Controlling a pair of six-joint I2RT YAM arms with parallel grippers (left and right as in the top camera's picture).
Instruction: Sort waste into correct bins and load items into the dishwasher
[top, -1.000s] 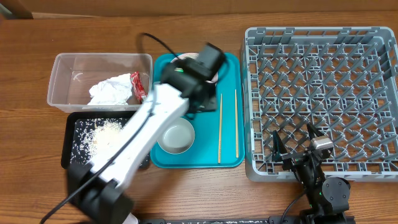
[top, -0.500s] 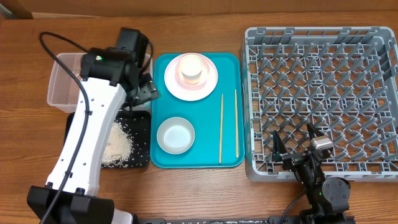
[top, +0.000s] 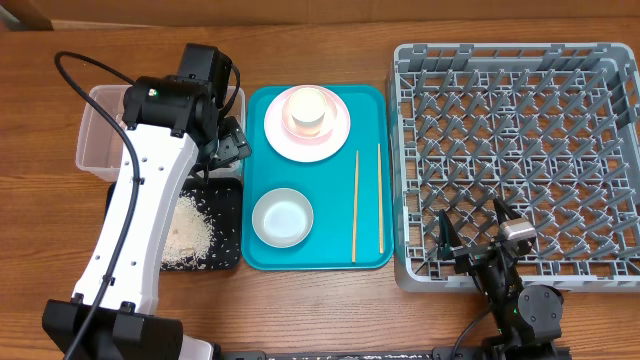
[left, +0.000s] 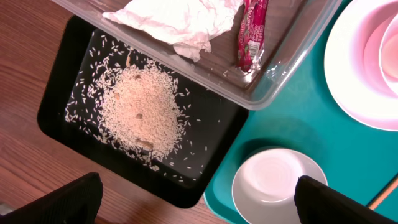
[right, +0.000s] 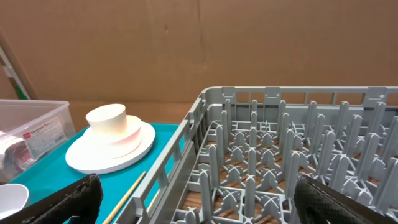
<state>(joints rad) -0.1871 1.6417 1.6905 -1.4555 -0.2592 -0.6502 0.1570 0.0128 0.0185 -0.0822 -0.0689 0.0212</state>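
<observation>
My left gripper (top: 230, 147) hangs open and empty over the near edge of the clear tub (top: 92, 135), above the black tray (top: 228, 250). In the left wrist view, the gripper (left: 202, 205) looks down on a crumpled white napkin (left: 180, 18) and a red wrapper (left: 250, 34) inside the tub (left: 283, 65). A heap of rice (left: 140, 115) lies in the black tray (left: 214, 134). A white bowl (top: 282, 218) sits on the teal tray beside a pink plate (top: 335, 138) bearing a cup (top: 308, 110), with two chopsticks (top: 354, 205). The right gripper (top: 478, 238) rests open at the dish rack (top: 520, 120).
The teal tray (top: 330, 245) lies between the bins and the rack. My left arm (top: 150, 210) crosses the tub and the black tray and hides the napkin and wrapper from overhead. The right wrist view shows the rack's pegs (right: 280, 155) and a cardboard wall (right: 199, 43).
My left arm has swung from over the teal tray leftward to the tub, and its jaws have opened wide. The right arm has not moved.
</observation>
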